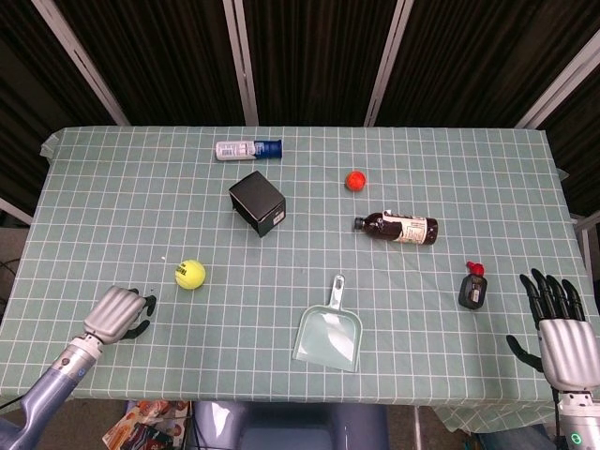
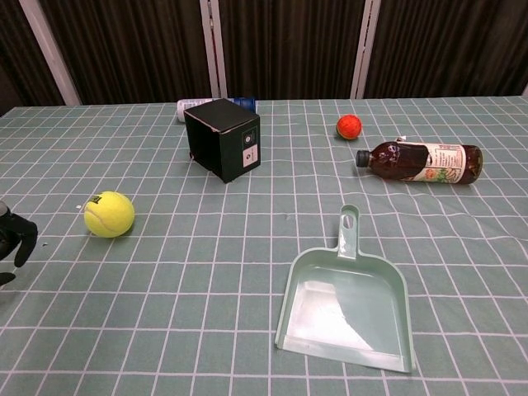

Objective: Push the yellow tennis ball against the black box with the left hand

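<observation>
Head view: left hand low on bench, fingers curled in, holding nothing, near yellow tennis ball on the side away from black box, prob. to shove it boxward; right hand fingers spread, idle.
Chest view: ball & box well apart; only left fingertips show at edge.
</observation>
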Controlling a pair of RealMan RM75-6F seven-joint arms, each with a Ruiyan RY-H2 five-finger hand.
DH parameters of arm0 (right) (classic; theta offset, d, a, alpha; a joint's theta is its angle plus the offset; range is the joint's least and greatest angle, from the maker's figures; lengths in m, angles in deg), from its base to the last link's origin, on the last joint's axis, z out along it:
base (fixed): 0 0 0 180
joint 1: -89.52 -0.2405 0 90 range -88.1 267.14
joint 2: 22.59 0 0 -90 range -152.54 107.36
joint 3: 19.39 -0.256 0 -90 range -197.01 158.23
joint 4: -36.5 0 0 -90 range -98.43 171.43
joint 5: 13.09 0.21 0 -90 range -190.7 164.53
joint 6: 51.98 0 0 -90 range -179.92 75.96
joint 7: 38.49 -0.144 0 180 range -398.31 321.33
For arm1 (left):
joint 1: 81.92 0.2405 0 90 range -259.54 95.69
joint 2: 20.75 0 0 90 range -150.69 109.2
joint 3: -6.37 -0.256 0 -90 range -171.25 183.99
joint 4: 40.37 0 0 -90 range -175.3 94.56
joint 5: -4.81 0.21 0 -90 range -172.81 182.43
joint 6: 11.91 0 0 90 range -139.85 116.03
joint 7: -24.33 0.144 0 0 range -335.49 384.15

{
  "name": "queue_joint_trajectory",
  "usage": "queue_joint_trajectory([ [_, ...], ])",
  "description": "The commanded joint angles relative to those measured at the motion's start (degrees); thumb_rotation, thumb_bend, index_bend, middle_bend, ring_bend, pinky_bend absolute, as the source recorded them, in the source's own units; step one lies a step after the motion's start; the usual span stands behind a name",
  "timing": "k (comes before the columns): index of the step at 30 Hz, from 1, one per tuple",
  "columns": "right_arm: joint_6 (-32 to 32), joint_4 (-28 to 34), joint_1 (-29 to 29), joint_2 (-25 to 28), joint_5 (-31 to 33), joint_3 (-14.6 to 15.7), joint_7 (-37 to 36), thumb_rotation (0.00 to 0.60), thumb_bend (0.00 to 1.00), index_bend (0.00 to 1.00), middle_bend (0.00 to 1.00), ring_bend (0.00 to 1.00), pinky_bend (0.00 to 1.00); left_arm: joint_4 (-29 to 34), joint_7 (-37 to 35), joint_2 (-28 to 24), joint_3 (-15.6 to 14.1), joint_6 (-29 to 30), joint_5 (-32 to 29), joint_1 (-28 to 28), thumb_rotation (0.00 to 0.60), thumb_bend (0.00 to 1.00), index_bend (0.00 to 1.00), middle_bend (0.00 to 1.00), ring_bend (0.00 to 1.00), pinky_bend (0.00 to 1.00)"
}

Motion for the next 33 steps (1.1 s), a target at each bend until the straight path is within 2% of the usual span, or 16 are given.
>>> queue_joint_trajectory([
  [1,0.26,0.02,0.11,0.10,-0.15,-0.01,-0.20,0.600,0.26,0.00,0.00,0.00,0.00,-0.19,0.23,0.74,0.44,-0.55,-0.54,-0.75,0.600,0.32,0.54,0.72,0.54,0.69],
  [9,0.07,-0.05,0.10,0.19,-0.03,-0.06,-0.39,0.600,0.26,0.00,0.00,0.00,0.00,-0.35,2.31,2.01,2.45,-3.31,-4.27,-3.03,0.600,0.30,0.54,0.71,0.54,0.69],
  [15,0.24,-0.01,0.21,0.19,-0.20,-0.01,-0.36,0.600,0.26,0.00,0.00,0.00,0.00,-0.16,-2.16,2.44,3.47,-6.70,-5.14,-5.95,0.600,0.27,0.52,0.70,0.53,0.68],
  [21,0.60,0.00,0.40,0.27,-0.43,0.03,-0.50,0.600,0.26,0.00,0.00,0.00,0.00,-0.93,-5.54,2.84,2.82,-7.85,-4.10,-7.64,0.600,0.27,0.52,0.70,0.53,0.68],
  [33,1.15,0.06,0.69,0.38,-0.81,0.06,-0.66,0.600,0.26,0.00,0.00,0.00,0.00,-2.49,-2.79,4.62,3.56,-9.75,-7.78,-9.36,0.600,0.27,0.52,0.70,0.53,0.68],
])
